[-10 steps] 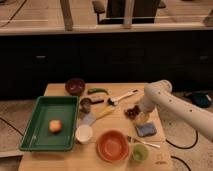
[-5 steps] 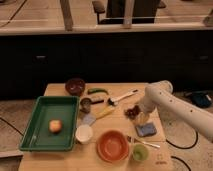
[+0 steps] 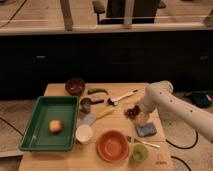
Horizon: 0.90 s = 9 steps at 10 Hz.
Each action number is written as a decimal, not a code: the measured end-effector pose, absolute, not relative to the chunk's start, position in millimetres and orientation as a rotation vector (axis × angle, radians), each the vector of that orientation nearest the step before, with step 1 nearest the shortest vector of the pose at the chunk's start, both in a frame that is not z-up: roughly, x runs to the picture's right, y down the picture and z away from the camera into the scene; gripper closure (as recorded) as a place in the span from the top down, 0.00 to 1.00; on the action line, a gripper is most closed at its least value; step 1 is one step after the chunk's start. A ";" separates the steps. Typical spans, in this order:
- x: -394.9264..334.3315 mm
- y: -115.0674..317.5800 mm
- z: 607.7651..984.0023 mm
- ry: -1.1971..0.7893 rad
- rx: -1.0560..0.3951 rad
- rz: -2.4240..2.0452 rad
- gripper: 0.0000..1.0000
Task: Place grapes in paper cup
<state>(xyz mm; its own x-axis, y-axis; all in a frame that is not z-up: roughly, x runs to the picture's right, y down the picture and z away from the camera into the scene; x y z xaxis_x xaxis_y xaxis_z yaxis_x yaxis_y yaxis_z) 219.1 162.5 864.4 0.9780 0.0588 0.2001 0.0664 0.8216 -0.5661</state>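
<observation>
Wooden worktop (image 3: 118,88) | grapes (image 3: 131,111) right of centre, near blue sponge (image 3: 146,130) | hand (image 3: 141,117) low, just beside grapes, grip state: cannot tell | paper cup (image 3: 84,133) upright beside green tray (image 3: 55,99), well apart from grapes

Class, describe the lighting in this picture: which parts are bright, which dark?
Camera view: the table is warmly lit; the cabinets behind it are nearly black; the floor beyond is pale; the gripper sits at the grapes.
</observation>
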 end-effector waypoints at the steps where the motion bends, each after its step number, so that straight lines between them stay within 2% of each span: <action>1: 219.3 162.0 864.4 -0.214 -0.607 -0.002 0.80; 9: 222.2 161.5 865.6 -0.216 -0.612 0.010 0.80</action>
